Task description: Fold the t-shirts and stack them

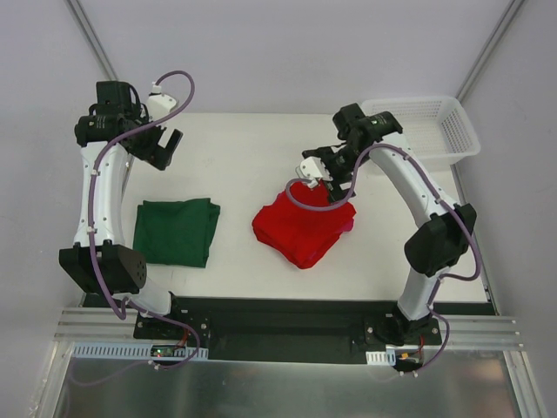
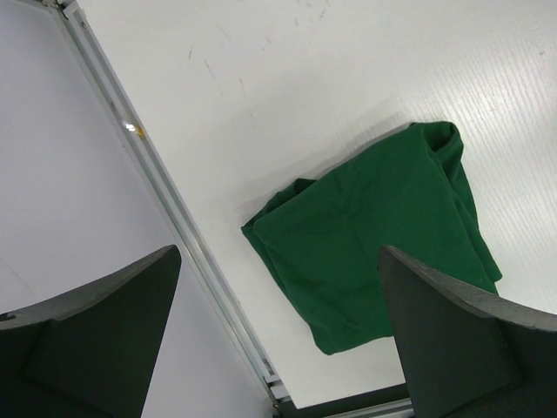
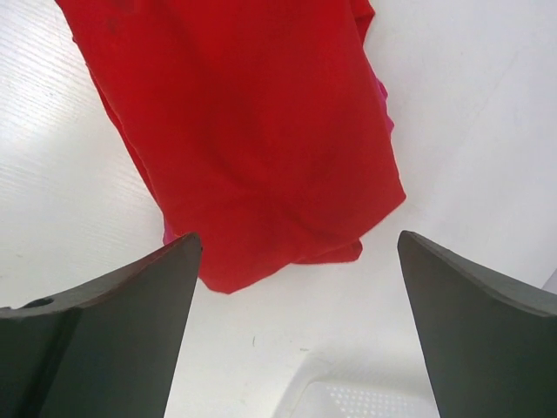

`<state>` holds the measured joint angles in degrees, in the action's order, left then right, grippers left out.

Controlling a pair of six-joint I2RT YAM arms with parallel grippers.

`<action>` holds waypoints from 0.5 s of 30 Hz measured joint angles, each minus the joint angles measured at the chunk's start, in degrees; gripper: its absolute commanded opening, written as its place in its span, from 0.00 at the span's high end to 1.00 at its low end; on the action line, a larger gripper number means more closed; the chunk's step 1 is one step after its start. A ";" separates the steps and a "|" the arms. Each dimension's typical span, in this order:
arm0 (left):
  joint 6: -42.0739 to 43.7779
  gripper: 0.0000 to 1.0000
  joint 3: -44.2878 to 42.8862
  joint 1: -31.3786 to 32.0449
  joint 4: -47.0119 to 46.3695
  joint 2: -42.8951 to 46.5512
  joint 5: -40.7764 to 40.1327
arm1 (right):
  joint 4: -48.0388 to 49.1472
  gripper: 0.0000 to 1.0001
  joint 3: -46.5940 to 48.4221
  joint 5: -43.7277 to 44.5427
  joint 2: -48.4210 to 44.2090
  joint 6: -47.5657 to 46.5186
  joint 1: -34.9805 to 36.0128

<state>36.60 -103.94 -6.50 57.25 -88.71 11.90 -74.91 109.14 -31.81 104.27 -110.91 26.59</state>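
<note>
Green t-shirt (image 1: 174, 231) lies folded at 8 o'clock, red t-shirt (image 1: 300, 228) roughly folded at centre, well apart.

Left wrist: left gripper (image 2: 278, 252) wide open, empty, above green.

Right wrist: right gripper (image 3: 296, 239) wide open, empty, over red's edge. Advise pinching all layers together before stacking.

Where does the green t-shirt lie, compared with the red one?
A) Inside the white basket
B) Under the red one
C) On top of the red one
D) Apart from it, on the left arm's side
D: the green t-shirt lies flat by itself, with a strip of bare table between it and the red t-shirt.
</note>
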 measured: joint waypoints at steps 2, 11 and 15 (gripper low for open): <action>0.00 0.03 0.76 0.00 0.00 0.09 -0.02 | 0.04 0.00 -0.15 -0.07 0.52 -0.55 1.53; 0.22 0.04 4.31 0.00 0.00 1.53 -0.44 | -0.17 0.00 -4.87 -0.35 3.30 -1.25 7.26; 0.26 0.04 5.05 0.00 0.00 2.47 -0.44 | -0.11 0.00 -7.08 -0.59 5.18 -1.25 8.50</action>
<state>36.86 -98.89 -6.50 57.25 -86.24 11.46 -75.02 102.06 -32.40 109.45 -112.16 35.09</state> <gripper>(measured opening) 0.965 0.996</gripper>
